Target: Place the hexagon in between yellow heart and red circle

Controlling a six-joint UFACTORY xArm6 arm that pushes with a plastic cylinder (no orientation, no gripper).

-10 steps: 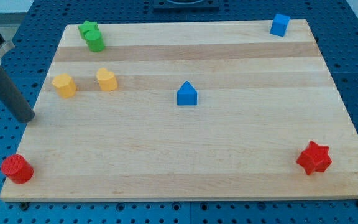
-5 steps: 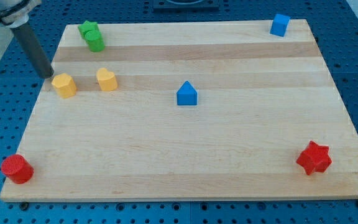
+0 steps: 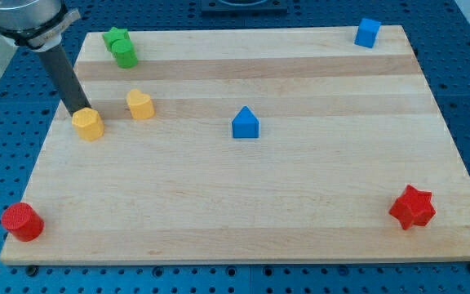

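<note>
The yellow hexagon (image 3: 89,125) lies near the board's left edge. My tip (image 3: 81,110) touches its upper left side. The yellow heart (image 3: 140,104) sits just to the right of the hexagon and a little higher. The red circle (image 3: 21,221) stands at the board's bottom left corner, well below the hexagon.
A green circle (image 3: 125,55) and a green star (image 3: 116,37) sit together at the top left. A blue triangle-topped block (image 3: 246,123) is at the middle. A blue cube (image 3: 368,32) is at the top right, a red star (image 3: 412,207) at the bottom right.
My tip moved up from the left edge, then right and down onto the hexagon. The hexagon shifted slightly down and to the right.
</note>
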